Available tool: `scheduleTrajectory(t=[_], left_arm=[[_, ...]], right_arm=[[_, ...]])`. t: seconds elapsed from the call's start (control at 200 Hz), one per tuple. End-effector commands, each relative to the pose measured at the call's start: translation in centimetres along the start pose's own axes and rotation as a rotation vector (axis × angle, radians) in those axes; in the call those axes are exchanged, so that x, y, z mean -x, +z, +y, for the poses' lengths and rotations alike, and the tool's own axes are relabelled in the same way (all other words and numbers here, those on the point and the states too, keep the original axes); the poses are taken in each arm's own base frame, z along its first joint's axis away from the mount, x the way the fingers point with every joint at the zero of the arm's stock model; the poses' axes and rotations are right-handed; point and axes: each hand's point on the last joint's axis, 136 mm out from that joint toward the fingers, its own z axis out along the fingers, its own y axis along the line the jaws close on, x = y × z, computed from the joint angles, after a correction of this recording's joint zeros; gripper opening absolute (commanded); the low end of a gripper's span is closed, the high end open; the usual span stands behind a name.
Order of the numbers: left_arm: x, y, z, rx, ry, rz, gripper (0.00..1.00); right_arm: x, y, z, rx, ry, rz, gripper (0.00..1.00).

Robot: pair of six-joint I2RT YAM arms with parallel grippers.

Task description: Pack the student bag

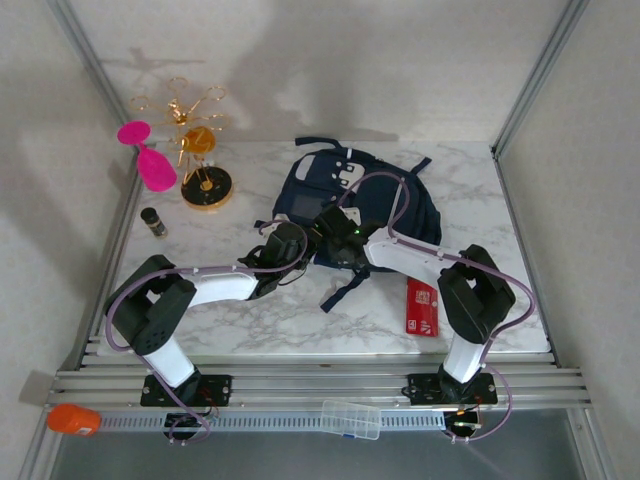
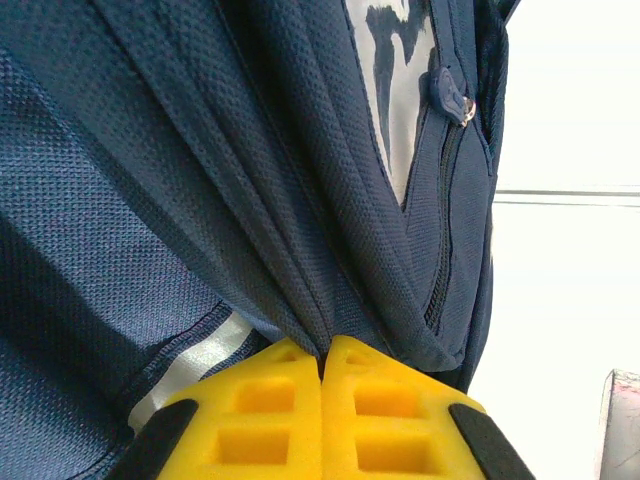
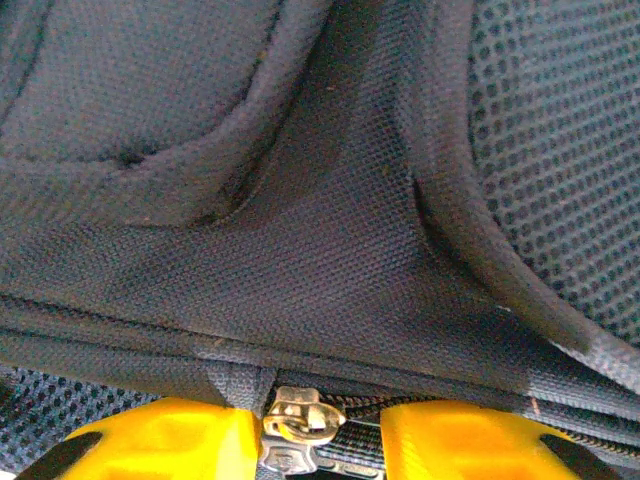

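Note:
The student bag [image 1: 400, 205], navy with a white patch, lies at the back middle of the marble table [image 1: 250, 320]. My left gripper [image 1: 298, 243] is at the bag's near left edge. In the left wrist view its yellow fingers [image 2: 260, 410] are shut on a pinched fold of the bag's blue fabric [image 2: 300, 300]. My right gripper [image 1: 335, 238] is right beside it on the bag's near edge. In the right wrist view the right gripper [image 3: 320, 430] stands open around a metal zipper slider [image 3: 298, 415], which touches the left finger, with a gap to the right finger.
A gold wire stand [image 1: 205, 185] and a pink paddle-shaped thing [image 1: 150, 160] are at the back left, with a small dark bottle [image 1: 153, 221] near them. A red card [image 1: 422, 306] lies at the front right. A clear plastic case [image 1: 350, 418] rests on the front rail.

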Motion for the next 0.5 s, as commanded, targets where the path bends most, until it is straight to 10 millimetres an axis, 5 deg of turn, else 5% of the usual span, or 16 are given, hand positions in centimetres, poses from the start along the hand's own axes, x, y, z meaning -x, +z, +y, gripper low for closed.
scheduleTrajectory(t=[0.0,0.28,0.496], left_arm=[[0.4,-0.2,-1.1,-0.020,0.022,-0.021,0.00],[0.9,-0.3,-0.7,-0.011,0.017,-0.039,0.00],[3.2,-0.9,0.3,0.026,0.054,-0.083,0.00]], right_arm=[[2.4,0.3,0.5,-0.006,-0.039,-0.066,0.35],[2.9,0.6,1.1,0.009,-0.053,-0.072,0.22],[1.8,-1.1,-1.3,0.042,-0.036,-0.038,0.11]])
